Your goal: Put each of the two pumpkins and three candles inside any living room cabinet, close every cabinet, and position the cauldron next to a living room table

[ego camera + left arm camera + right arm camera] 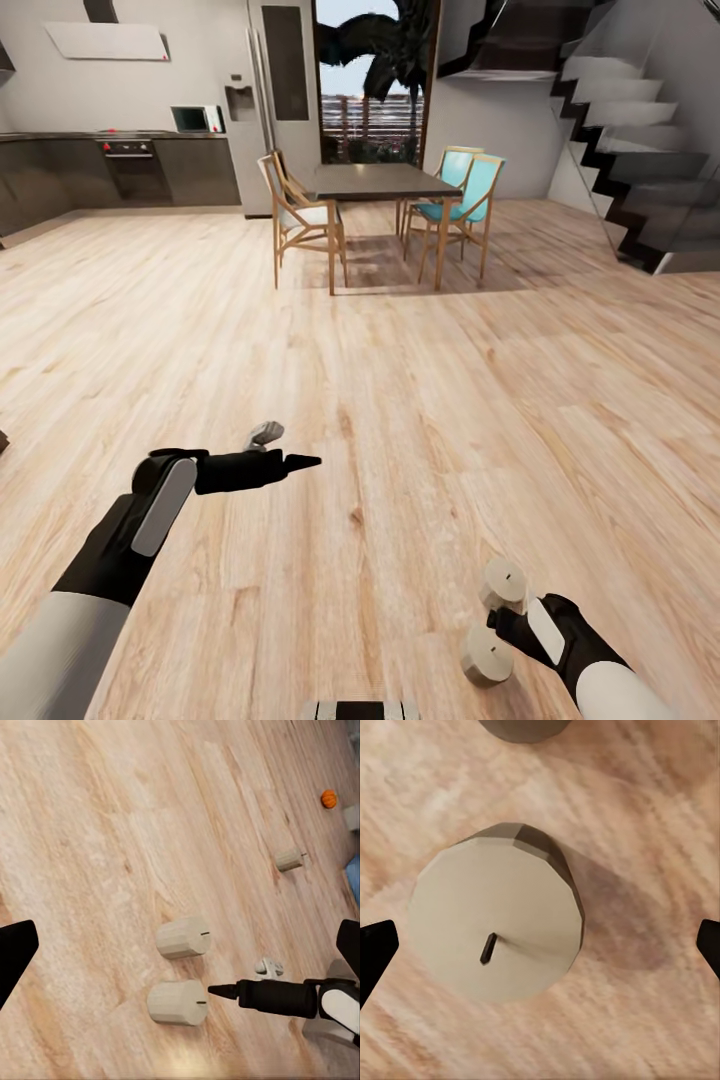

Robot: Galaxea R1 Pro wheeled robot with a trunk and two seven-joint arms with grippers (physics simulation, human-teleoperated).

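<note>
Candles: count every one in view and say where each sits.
3, all on the wood floor. Two candles stand side by side at the right pincer: one directly under it, one just beyond. A third stands farther off, toward a pumpkin. Others may be hidden.
</note>
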